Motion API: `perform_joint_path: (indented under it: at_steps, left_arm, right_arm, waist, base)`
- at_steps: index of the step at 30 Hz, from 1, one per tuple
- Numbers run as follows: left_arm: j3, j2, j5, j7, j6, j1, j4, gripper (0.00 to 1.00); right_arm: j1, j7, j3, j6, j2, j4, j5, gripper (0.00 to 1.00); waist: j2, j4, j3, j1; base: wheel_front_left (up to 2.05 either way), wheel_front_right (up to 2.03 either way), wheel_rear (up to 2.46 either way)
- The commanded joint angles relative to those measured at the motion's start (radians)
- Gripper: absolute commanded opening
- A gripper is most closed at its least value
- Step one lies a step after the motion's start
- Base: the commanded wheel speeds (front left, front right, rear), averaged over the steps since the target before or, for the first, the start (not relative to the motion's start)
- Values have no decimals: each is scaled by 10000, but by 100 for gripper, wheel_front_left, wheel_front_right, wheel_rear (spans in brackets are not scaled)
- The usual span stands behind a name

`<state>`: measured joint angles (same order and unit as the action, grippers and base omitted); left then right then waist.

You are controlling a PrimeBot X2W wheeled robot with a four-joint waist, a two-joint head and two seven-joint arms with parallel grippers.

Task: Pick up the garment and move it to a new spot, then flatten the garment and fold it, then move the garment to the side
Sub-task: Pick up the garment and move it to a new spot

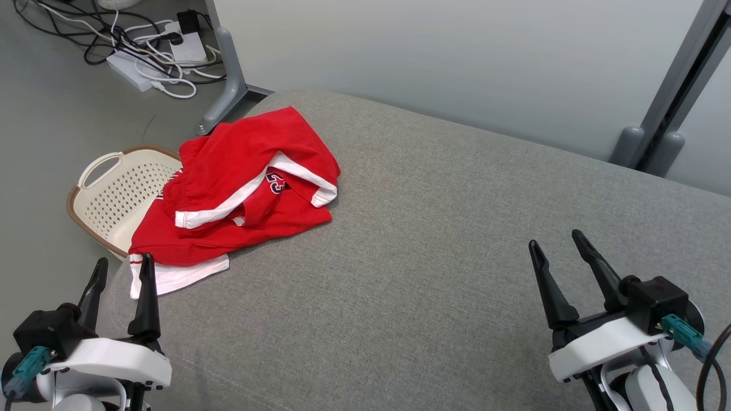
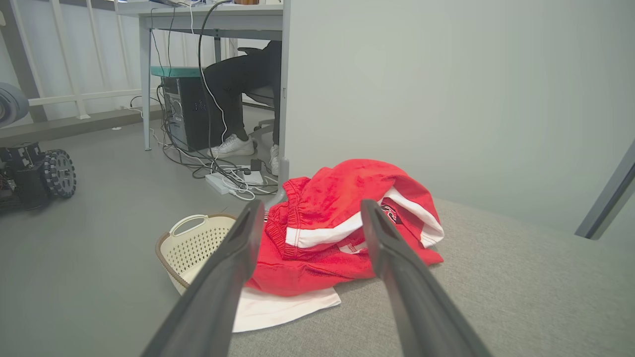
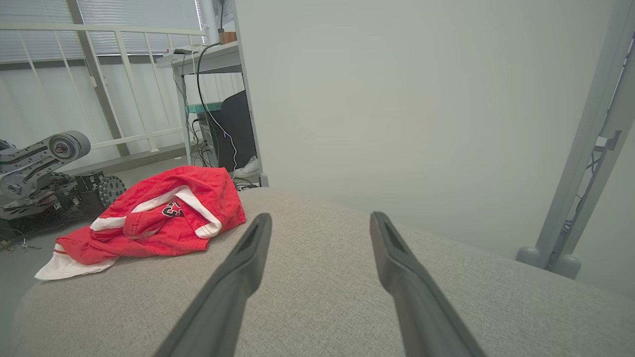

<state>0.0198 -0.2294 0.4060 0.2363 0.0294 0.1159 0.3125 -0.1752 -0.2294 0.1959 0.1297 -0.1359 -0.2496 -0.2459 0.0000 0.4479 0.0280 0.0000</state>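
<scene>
A crumpled red garment with white trim and a dark number lies bunched at the left end of the grey cushioned surface, partly hanging over its edge. It shows ahead of the fingers in the left wrist view as the garment, and far left in the right wrist view as the garment. My left gripper is open at the lower left, just short of the garment's white hem. My right gripper is open at the lower right over bare cushion, well away from the garment.
A cream perforated basket stands on the floor left of the surface, partly under the garment. Cables and a power strip lie on the floor behind. A grey partition backs the surface. A seated person's legs show under a desk.
</scene>
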Motion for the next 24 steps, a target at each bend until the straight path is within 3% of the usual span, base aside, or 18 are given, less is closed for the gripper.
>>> perform_joint_path:
  at_steps: [1, 24]
  left_arm:
    - [-2, -24, 42, -31, -57, -49, -47, 100]
    - [9, -249, 277, -209, -212, 265, -187, 100]
  right_arm:
    - [-63, -28, -40, 19, -53, 7, 22, 100]
    - [-98, -92, 176, 21, -82, 20, -157, 100]
  waist:
    - [0, 59, -21, 0]
    - [0, -191, 43, 0]
  base:
    - [0, 0, 0]
    - [0, 0, 0]
